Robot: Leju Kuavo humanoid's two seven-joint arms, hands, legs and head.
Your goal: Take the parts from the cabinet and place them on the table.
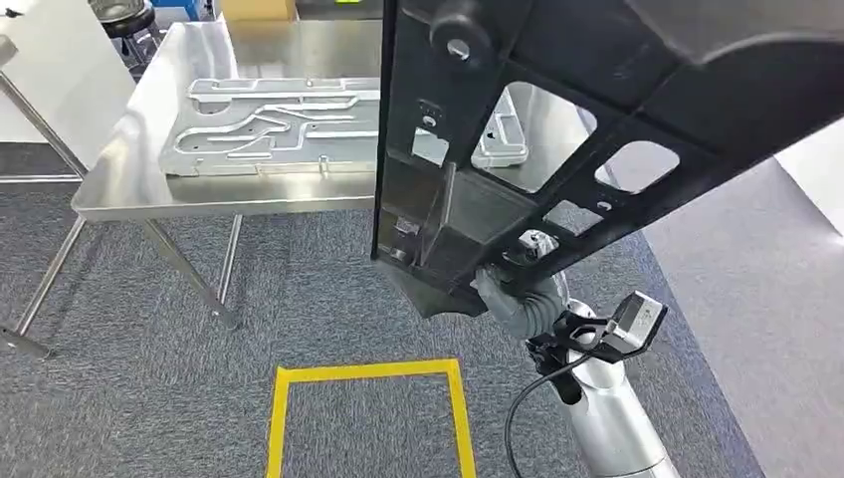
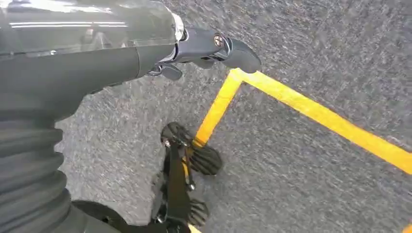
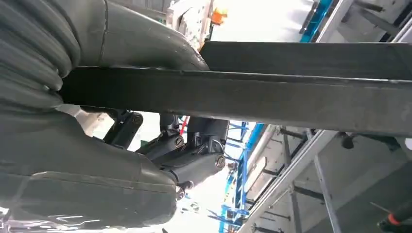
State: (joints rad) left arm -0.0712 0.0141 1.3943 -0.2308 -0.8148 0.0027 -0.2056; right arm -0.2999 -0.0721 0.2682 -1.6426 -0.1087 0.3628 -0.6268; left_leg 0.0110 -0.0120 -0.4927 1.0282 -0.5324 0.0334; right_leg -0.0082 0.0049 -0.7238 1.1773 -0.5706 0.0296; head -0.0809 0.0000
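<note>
A large black plastic frame part [image 1: 557, 129] with cut-out windows hangs tilted in front of me, above the carpet and partly over the table's near right corner. My right hand [image 1: 513, 289] grips its lower edge from beneath. In the right wrist view the part's dark edge [image 3: 291, 97] runs between the thumb and the darker fingers [image 3: 194, 160] of that hand [image 3: 121, 145]. A silver machined metal plate [image 1: 279, 124] lies flat on the steel table [image 1: 129, 189]. My left hand [image 2: 145, 48] hangs over the carpet and holds nothing, its fingers stretched out.
A yellow tape square [image 1: 368, 373] marks the grey carpet in front of the table, and a corner of that tape [image 2: 316, 114] lies under my left hand. The table's slanted legs [image 1: 189, 269] stand at the left. Lighter floor [image 1: 796, 279] runs along the right.
</note>
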